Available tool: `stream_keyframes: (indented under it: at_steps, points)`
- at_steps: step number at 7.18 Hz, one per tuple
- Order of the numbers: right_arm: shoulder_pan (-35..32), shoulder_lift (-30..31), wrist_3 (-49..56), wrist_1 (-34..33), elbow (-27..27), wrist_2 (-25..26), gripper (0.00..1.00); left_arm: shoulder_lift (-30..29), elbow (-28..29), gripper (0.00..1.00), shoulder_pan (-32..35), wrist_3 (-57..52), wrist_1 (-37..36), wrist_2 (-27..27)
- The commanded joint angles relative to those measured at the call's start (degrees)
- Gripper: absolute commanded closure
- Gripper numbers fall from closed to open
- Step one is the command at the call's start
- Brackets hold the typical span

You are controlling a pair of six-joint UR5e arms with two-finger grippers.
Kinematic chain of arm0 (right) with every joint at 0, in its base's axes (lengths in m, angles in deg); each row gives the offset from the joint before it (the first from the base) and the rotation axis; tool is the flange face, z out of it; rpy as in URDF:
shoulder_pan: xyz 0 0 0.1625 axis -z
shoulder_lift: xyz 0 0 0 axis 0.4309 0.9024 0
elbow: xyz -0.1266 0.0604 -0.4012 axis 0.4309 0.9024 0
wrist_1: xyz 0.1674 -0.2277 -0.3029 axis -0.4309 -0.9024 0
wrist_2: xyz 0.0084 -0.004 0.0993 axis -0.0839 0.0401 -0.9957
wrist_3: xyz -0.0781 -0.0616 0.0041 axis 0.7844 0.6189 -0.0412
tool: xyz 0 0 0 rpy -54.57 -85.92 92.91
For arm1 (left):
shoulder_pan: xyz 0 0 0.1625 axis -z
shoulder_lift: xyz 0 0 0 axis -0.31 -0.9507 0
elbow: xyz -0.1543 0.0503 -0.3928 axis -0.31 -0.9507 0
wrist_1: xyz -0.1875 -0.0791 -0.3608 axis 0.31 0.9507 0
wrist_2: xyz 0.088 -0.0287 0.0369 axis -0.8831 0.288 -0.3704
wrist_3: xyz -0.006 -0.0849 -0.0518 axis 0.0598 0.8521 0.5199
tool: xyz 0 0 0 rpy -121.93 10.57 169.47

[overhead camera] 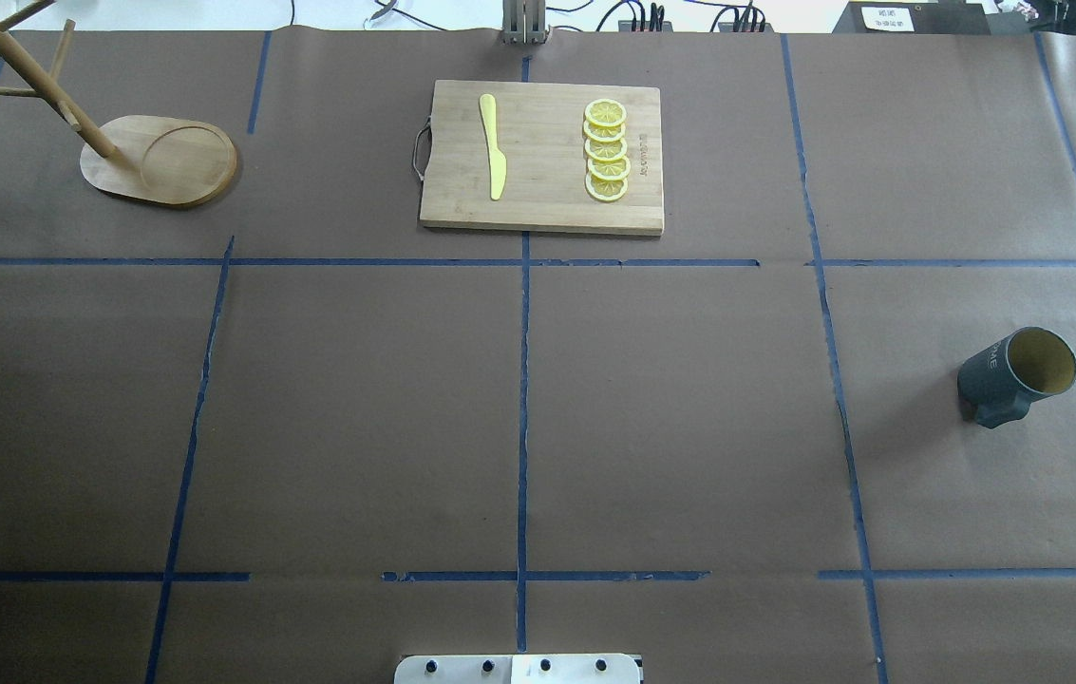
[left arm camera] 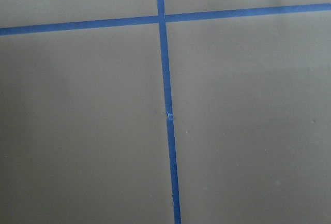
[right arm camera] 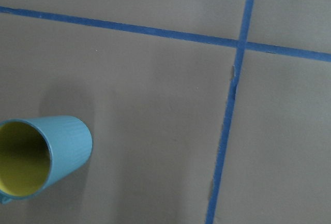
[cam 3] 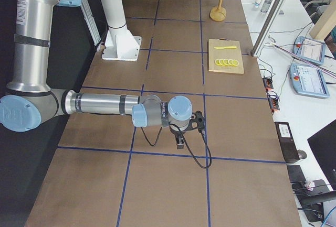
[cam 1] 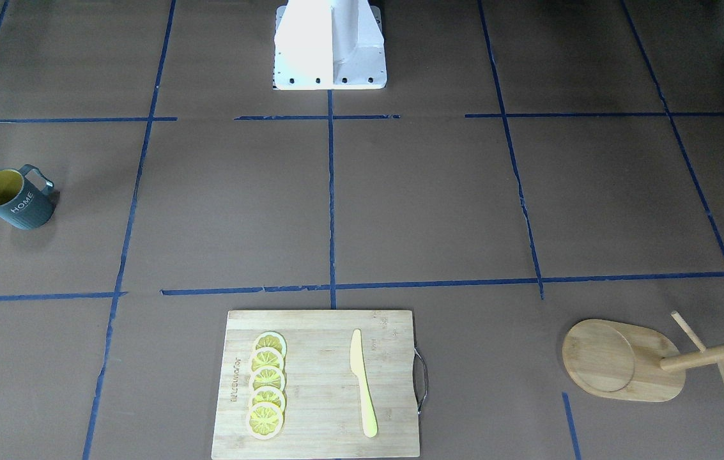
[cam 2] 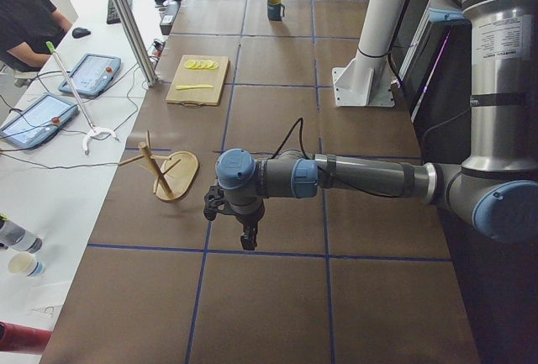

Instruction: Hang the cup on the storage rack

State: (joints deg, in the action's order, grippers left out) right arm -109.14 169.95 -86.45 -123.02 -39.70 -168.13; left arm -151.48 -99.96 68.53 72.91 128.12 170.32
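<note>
The dark blue-grey cup (cam 1: 13, 199) with a yellow inside and "HOME" lettering stands upright on the table, far on the robot's right (overhead camera: 1017, 377). It shows at the lower left of the right wrist view (right arm camera: 46, 154). The wooden storage rack (cam 1: 598, 358) with its post and pegs stands at the far left corner (overhead camera: 181, 161). My left gripper (cam 2: 249, 236) hangs above the table near the rack, seen only from the side. My right gripper (cam 3: 179, 142) hangs above the table, seen only from the side. Both are wide open.
A bamboo cutting board (overhead camera: 542, 157) with lemon slices (overhead camera: 606, 150) and a yellow knife (overhead camera: 493, 144) lies at the far middle. The white robot base (cam 1: 330, 45) stands at the near edge. Blue tape lines cross the brown table.
</note>
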Motion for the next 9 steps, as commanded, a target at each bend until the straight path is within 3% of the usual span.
stream_keyframes:
  at_steps: [1, 3, 7, 9]
  points:
    - [6.25, 0.10, -18.39, 12.97, 0.06, 0.67, 0.02, 0.17, -0.05, 0.00, -0.11, 0.18, 0.02, 0.03]
    - [12.04, 0.10, -27.22, 18.88, 0.15, 2.07, 0.02, 0.17, -0.14, 0.00, -0.11, 0.18, -0.16, 0.03]
    - [18.47, 0.54, -27.60, 19.00, 0.94, 5.14, 0.05, -0.18, 0.21, 0.00, -0.29, 0.44, -0.25, -0.23]
    - [19.89, 0.19, -27.52, 19.09, 2.08, 5.86, 0.19, -0.26, 0.04, 0.00, -0.29, 0.79, -0.16, -0.15]
